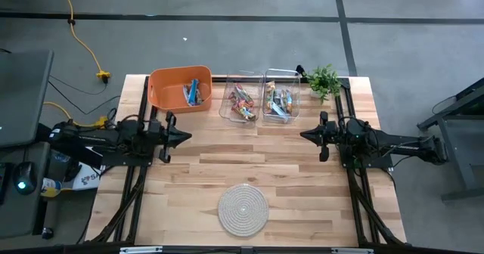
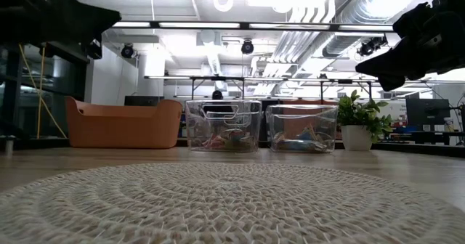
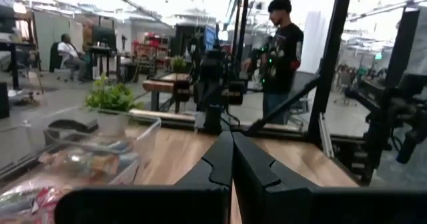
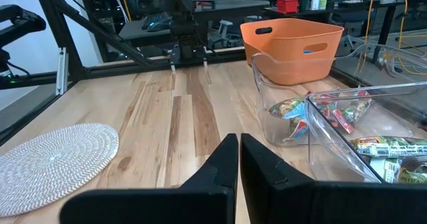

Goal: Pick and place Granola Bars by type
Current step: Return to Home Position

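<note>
We saw the left gripper (image 1: 187,136) and right gripper (image 1: 303,135) each with fingers pressed together on nothing, while the granola bars (image 1: 193,93) lay beyond them: blue ones in the orange bin (image 1: 162,78) nearer the left, others in two clear bins (image 1: 240,77) between.

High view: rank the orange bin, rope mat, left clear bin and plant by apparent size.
Largest: orange bin.
Next: rope mat and left clear bin, too alike to rank.
Smallest: plant.

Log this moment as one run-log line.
left gripper shut, empty, table left | right gripper shut, empty, table right | granola bars in orange bin and clear bins
</note>
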Robot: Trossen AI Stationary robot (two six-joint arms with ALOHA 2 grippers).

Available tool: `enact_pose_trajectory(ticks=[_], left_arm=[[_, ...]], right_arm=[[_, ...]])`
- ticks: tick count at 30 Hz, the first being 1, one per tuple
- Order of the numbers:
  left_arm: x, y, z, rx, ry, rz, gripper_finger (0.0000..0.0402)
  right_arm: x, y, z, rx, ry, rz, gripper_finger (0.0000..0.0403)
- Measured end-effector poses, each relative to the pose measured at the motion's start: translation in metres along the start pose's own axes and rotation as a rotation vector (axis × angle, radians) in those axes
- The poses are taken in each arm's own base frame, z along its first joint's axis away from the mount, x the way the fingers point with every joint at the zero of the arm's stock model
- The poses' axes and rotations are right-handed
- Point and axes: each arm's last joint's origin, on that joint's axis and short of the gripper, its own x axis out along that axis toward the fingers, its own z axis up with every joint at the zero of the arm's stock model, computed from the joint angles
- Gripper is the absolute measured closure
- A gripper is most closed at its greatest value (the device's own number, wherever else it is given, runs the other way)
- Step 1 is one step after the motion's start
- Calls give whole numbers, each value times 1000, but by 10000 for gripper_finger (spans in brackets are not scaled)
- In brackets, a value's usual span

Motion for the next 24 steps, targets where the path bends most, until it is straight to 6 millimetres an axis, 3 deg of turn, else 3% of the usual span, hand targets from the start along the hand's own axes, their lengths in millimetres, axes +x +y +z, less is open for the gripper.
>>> enact_pose_trajectory(ticks=[24], left_arm=[[-5,3,-32,53,344,16,401]], right_arm=[[0,0,0,0,0,0,402]])
